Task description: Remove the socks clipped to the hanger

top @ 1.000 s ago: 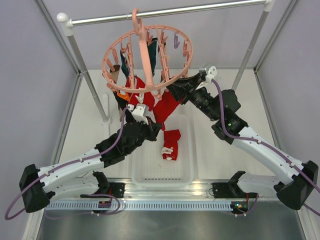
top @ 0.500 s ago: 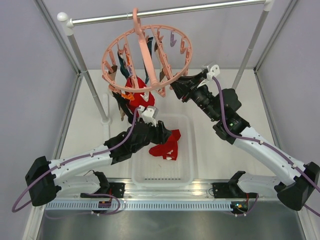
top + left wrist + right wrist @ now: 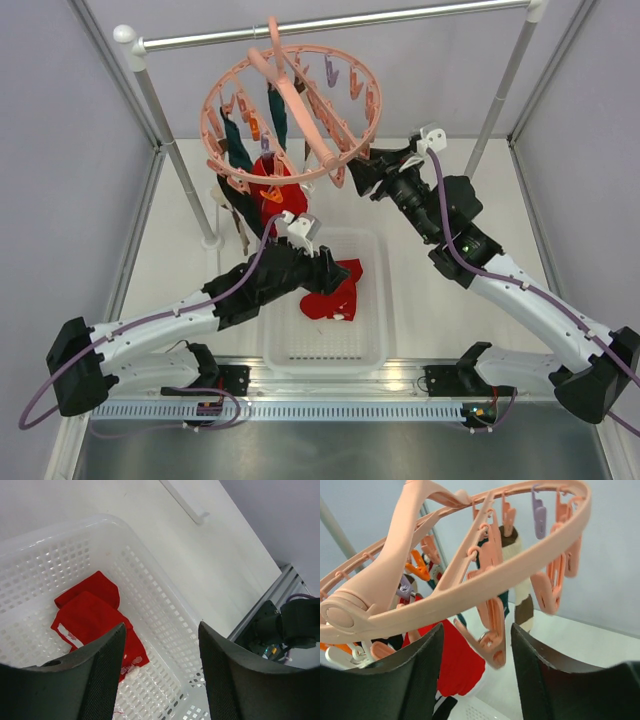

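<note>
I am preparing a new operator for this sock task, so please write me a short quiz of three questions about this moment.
1. True or false: the left fingers are shut on a sock.
2. Where do the loose red socks lie? A: on the table. B: in the white basket. C: over the metal rail.
3. In the right wrist view, what dangles between the right fingers?
Key: 1 false, they stand open and empty. 2 B. 3 a pink clip of the hanger.
</note>
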Robot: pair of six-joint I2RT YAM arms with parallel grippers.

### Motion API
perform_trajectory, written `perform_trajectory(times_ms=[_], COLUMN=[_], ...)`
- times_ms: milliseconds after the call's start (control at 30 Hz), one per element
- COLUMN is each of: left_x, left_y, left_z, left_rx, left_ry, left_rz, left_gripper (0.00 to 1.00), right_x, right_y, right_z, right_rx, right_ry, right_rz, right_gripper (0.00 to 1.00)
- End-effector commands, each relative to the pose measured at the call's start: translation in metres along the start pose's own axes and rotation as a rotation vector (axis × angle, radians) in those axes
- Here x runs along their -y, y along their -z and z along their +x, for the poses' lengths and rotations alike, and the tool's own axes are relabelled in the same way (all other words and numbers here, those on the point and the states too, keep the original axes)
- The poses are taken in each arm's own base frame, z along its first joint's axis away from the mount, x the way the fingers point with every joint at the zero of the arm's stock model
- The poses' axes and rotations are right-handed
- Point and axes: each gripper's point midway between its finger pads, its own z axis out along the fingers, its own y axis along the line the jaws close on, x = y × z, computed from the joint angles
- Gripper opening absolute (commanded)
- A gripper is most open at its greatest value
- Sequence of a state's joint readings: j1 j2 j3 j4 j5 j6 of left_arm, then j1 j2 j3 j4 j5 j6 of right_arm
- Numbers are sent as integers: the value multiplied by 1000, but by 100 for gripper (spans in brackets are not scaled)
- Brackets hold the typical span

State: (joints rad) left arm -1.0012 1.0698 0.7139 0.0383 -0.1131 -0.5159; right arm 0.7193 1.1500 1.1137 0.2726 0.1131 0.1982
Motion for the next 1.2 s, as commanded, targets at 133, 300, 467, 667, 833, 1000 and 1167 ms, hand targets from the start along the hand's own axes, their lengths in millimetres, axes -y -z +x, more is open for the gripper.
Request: perform_trajectory(times_ms=[133,300,467,667,833,1000,1167], left_x=[19,26,33,32,24,17,10], left_y=[34,61,92,129,149,156,151], left_z=[-18,-36,-66,-105,-128,-133,-126], left_rx=[31,60,132,228,292,309,294], left_ry=[-57,-71,-87,-84,-48,-29,-20], left_rz=[98,124,126,79,6,-35,-65], left_gripper=[62,58,55,54,54,54,55], right_x=[15,13,4,-30,-68,-85,-87], right_y=[19,33,50,52,48,41,30], right_z=[-19,8,48,96,130,150,165], right_rx=[36,-15,-78,-162,-205,-226,-251], right_ry=[-40,-68,-102,-144,-135,-138,-136], right_rz=[77,48,-41,-212,-329,-368,-349], right_gripper=[75,73,72,70,72,72,56])
